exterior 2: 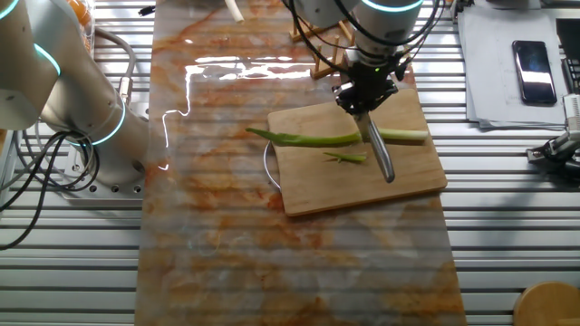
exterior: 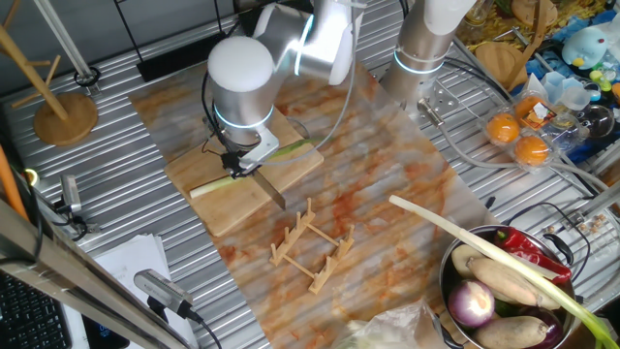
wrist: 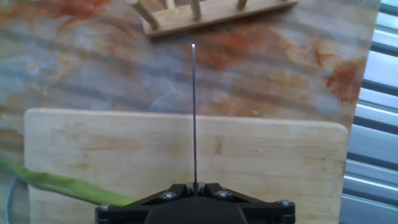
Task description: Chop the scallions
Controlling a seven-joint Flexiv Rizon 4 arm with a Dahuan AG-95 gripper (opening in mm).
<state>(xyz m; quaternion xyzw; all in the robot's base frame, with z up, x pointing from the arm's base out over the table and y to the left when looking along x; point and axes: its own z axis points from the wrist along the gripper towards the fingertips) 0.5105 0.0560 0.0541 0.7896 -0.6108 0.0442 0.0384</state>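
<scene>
Ribbed metal desk (exterior 2: 507, 254) carrying a marbled orange-white mat (exterior 2: 227, 226). Rectangular pale wooden cutting board (exterior 2: 362, 186) on the mat. Slim green-and-whitish scallion stalk (exterior 2: 317, 139) lying across the board, leaf tip overhanging at nine o'clock. Black two-finger gripper (exterior 2: 365, 100) clamped on a thin steel knife (exterior 2: 381, 154), blade crossing the stalk. Small green scrap (exterior 2: 345, 158) just beside, at six o'clock.
</scene>
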